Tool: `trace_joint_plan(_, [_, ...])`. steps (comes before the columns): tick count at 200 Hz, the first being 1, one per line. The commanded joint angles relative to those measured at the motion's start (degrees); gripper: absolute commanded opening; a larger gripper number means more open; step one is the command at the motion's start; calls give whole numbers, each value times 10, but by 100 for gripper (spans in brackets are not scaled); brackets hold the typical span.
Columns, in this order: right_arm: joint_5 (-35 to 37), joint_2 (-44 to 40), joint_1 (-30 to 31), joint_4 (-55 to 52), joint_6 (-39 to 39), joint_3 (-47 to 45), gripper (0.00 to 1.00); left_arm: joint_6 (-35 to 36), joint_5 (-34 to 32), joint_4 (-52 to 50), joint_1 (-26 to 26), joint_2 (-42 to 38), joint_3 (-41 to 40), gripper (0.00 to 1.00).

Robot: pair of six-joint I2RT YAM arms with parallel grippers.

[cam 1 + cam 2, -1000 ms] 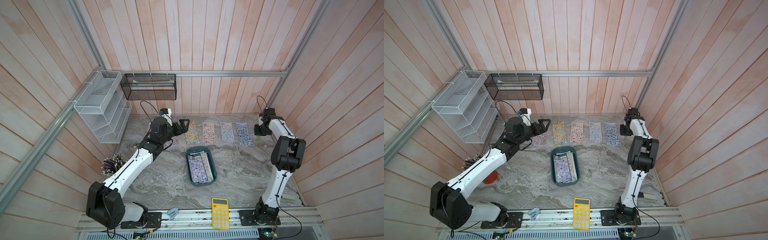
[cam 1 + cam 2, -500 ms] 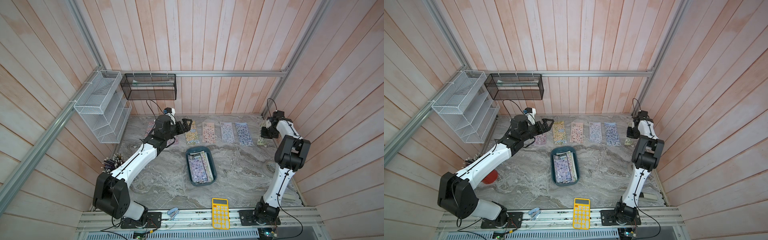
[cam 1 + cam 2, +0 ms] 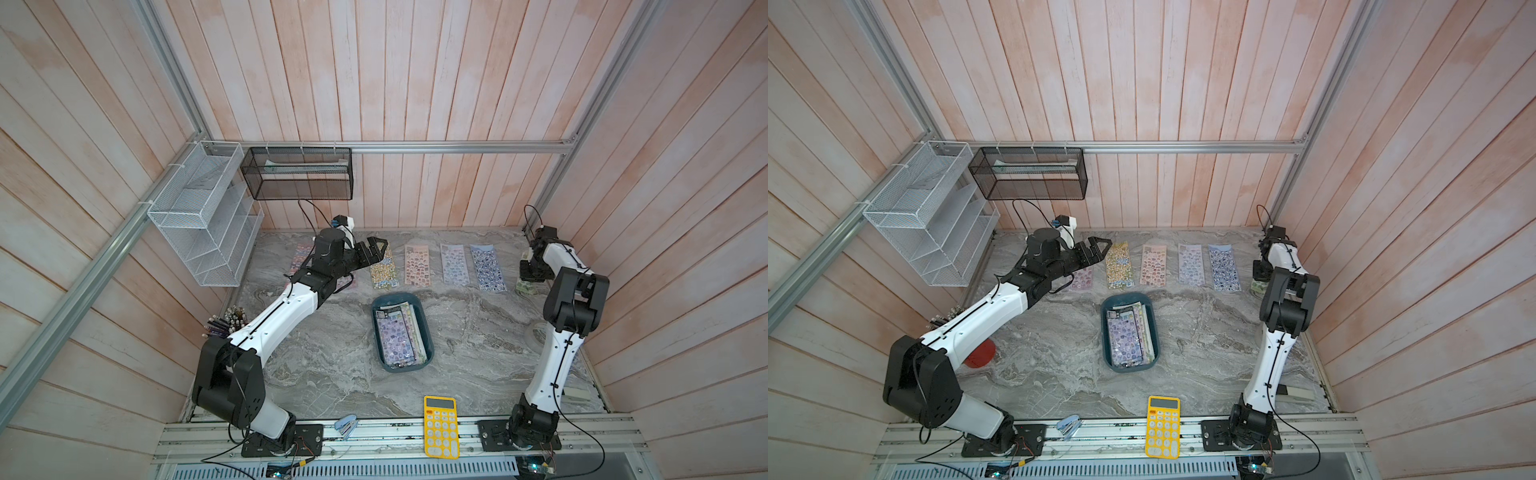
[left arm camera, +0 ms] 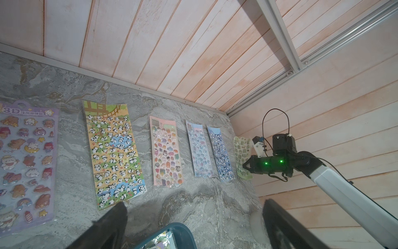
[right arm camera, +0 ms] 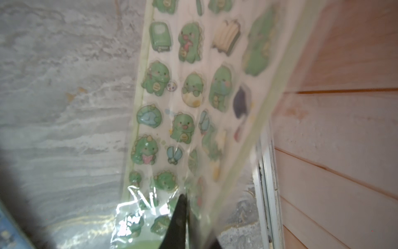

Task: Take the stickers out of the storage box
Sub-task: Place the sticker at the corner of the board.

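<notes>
1. Grey marble-look tabletop [image 3: 332, 365]: a shallow dark-teal plastic storage box [image 3: 430, 332] sits mid-table, with long glossy cartoon stickers [image 3: 395, 336] stacked inside.
2. Beyond the box, more sticker sheets [image 3: 417, 264] lie flat in a row.
3. Beyond the box's left side, the left gripper [image 3: 376, 251] hovers, jaws wide apart, empty.
4. Far right of the box, the right gripper [image 4: 246, 165] touches a green dinosaur sheet [image 5: 183, 97]; whether it grips, I cannot tell.

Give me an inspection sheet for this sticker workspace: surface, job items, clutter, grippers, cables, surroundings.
Surface: grey marbled tabletop.
Job's things: storage box mid-table, stickers inside; laid-out sheets along back; green sheet at right gripper.
Clutter: calculator, stapler at front rail; pen pot by left arm.
Grippers: left gripper open above row; right gripper jaws narrow at green sheet, grip unclear.
Cables: black loop at each wrist.
Surroundings: wood walls; white wire rack, black mesh basket hung up.
</notes>
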Motion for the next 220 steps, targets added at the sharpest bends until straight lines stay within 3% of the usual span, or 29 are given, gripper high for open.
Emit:
trace_joint_plan(1, [40,2,24,22,-19,-27,20,-2,13,13,3,13,16,100])
trace_joint_plan(39, [75,-8,27,40,-20,-38,29,-3,18,11,3,13,17,100])
trace_joint_plan(68, [88,-32,27,60,-7,-54,42,-4,17,12,2,6,12,100])
trace_joint_plan(96, [62,-77,27,88,10,-77,51,-4,15,15,3,-4,5,100])
trace_joint_plan(124, [32,-120,27,114,25,-101,57,11,11,16,3,-21,9,100])
trace_joint_plan(168, [65,-143,25,122,52,-118,61,26,-1,22,3,-41,-9,100])
trace_joint_plan(178, [38,-146,24,119,56,-121,56,26,0,24,4,-41,-14,100])
trace_joint_plan(186, [6,-146,24,114,60,-122,46,25,1,26,4,-42,-18,100])
trace_joint_plan(191, [-11,-146,24,110,66,-124,38,24,2,28,5,-42,-20,100])
trace_joint_plan(204, [-62,-140,25,100,81,-130,0,23,2,35,7,-45,-28,100])
trace_joint_plan(220, [-106,-137,25,96,104,-147,0,17,2,45,10,-46,-41,100])
